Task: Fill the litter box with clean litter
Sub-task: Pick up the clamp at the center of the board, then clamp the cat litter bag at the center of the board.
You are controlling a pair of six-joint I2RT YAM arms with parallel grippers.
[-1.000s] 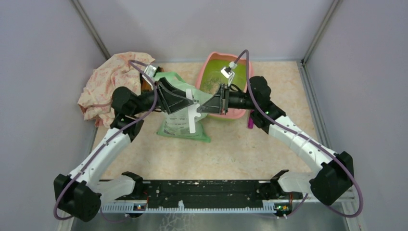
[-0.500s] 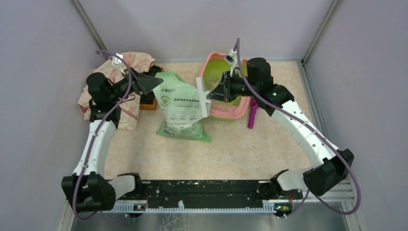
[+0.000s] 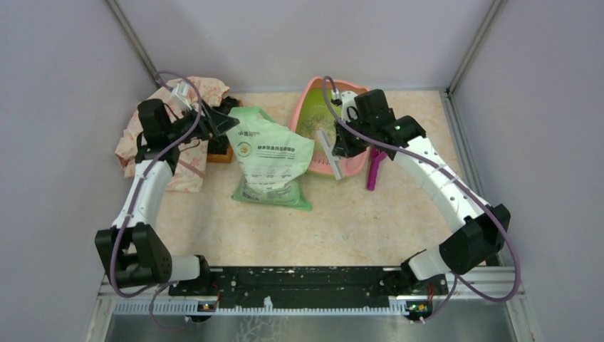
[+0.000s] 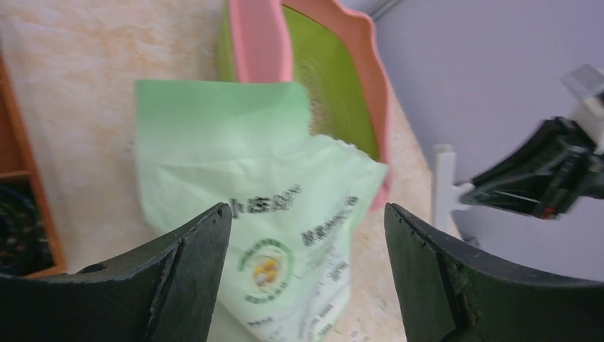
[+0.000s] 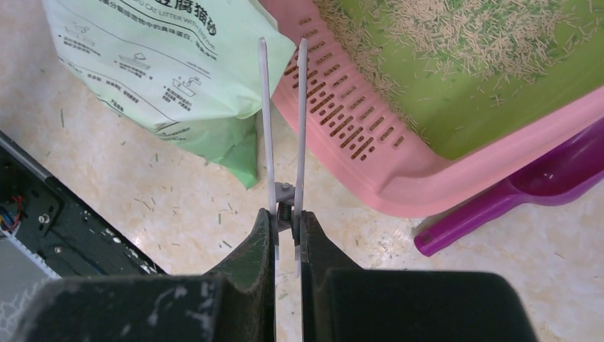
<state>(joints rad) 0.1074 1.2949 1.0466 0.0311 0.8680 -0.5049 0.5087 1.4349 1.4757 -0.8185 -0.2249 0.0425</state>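
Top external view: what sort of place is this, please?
Probably a robot test booth, not a home: plain grey walls enclose the table, the left arm and right arm stand on a black rail, and a litter box and green bag lie there.

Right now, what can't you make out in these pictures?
- Print on the bag: blurred in the left wrist view, too small from the top.
- How much clean litter the litter box holds: cut off by the right wrist view's edges; the right arm covers part from the top.
- Scoop bowl: cut off by the right wrist view's right edge.
- Orange tray contents: cut off by the left wrist view's left edge.
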